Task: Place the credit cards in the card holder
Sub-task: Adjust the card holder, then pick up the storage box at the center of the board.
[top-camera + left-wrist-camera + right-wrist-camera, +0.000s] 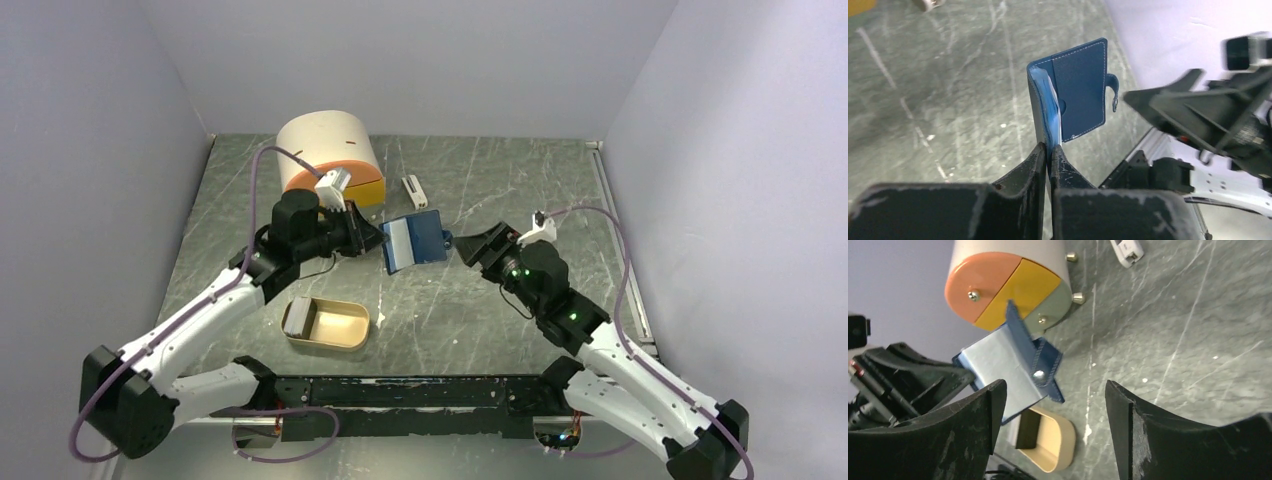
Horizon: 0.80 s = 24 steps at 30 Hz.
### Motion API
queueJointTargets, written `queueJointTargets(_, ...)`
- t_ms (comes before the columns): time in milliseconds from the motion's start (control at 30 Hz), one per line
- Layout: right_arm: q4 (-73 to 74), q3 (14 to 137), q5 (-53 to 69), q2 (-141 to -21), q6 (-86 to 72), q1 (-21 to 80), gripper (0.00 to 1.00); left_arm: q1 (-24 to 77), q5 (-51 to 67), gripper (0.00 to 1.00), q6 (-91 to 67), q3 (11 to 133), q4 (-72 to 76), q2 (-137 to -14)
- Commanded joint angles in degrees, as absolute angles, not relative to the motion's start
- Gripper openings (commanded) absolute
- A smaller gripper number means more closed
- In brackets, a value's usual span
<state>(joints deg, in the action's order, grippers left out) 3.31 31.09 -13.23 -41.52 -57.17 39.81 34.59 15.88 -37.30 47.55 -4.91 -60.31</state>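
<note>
Fingers of the left gripper (1049, 147) are pressed tight together, pinching the bottom edge of the wallet's (1080, 90) near half. Left arm runs up from its base at the lower left, forearm angled toward table centre, wrist turned to point right.

Right gripper (1055, 387) is spread wide with nothing between its fingers. Right arm comes in from the lower right, elbow bent, gripper aimed left at the wallet.

Wallet is navy, folded open and white-stitched along the edge. In the left wrist view it stands upright past the fingertips. Light blue leaves (1045, 102) show edge-on at the fold, and the snap tab (1113, 91) hangs off the far half toward the right gripper. From above, a pale panel (399, 243) covers the left half. Cannot tell whether that is a card or lining. The wallet is held clear of the table (500, 180).

Position: the wallet sits between the two grippers near table centre, its tab side just beside the right fingertips and apart from them.

Farther out, a tan tin (340, 325) lies near the left arm with a grey block (297, 317) at its left end; cards or not, unclear. A round box (325, 148) with an orange, yellow and grey-green face sits at the back left. A small white bar (414, 190) lies just right of it.
</note>
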Motion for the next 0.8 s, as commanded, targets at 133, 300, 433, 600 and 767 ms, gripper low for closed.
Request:
queueJointTargets(133, 18.4, 41.5, -7.7, -50.5, -47.2, 39.9, 0.72, 22.6, 24.0, 0.09, -32.4, 54.6, -16.3, -68.9)
queueJointTargets(300, 12.6, 37.7, -5.0, -54.7, -58.0, 43.1, 0.66, 15.0, 23.9, 0.09, -31.1, 54.9, -18.3, -68.9)
queueJointTargets(433, 3.2, 37.8, -1.5, -61.6, -50.2, 48.6, 0.65, 10.4, 21.1, 0.09, -29.7, 55.0, -20.6, -66.8)
queueJointTargets(600, -4.5, 43.5, 11.9, -71.5, -29.0, 50.9, 0.63, 0.3, 25.0, 0.09, -32.9, 54.4, -22.1, -64.4)
queueJointTargets(767, -5.1, 49.9, 15.0, -82.3, -16.8, 52.7, 0.59, -4.7, 30.5, 0.09, -32.4, 55.3, -26.7, -64.8)
